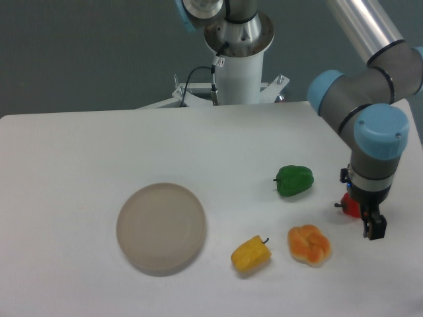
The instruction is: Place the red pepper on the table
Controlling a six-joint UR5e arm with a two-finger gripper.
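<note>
About half of the red pepper (347, 205) shows, low on the white table (79, 152) at the right; the rest is hidden behind my wrist. My gripper (360, 203) hangs right over and in front of it, pointing down. One dark finger (373, 228) reaches toward the table just right of the pepper, and the other shows as a small black piece up by the wrist's left side. The jaws stand wide apart and do not close on the pepper.
A green pepper (294, 180) lies left of the gripper. An orange lobed bread roll and a yellow pepper (251, 254) sit nearer the front. A round beige-grey plate (161, 227) is at centre left. The arm's base (238, 59) rises behind the table.
</note>
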